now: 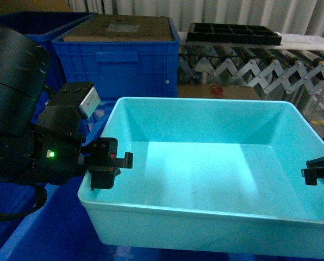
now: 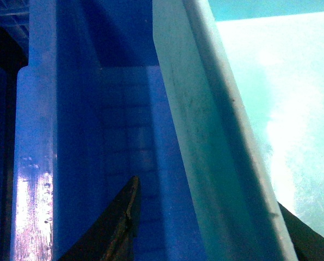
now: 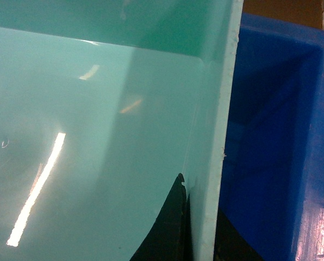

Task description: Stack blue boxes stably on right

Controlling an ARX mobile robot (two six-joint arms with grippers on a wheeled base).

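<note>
One blue box [image 1: 205, 163], a wide turquoise tub, fills the middle of the head view and sits inside a dark blue crate [image 1: 37, 239]. My left gripper [image 1: 110, 168] straddles its left wall. In the left wrist view this gripper [image 2: 211, 217] is open: the outer finger [image 2: 124, 228] stands apart from the wall [image 2: 216, 163], while the inner one lies close to it. My right gripper [image 1: 317, 174] is at the tub's right wall. In the right wrist view it [image 3: 205, 223] is shut on the wall [image 3: 213, 136], with both fingers pressed against it.
A dark blue ribbed crate [image 1: 118, 60] holding a brown cardboard box [image 1: 118, 27] stands behind the tub. A black divided tray [image 1: 232, 33] rests on a roller conveyor [image 1: 260, 70] at the back right. Dark blue crate walls [image 2: 75, 136] [image 3: 276, 136] flank the tub closely.
</note>
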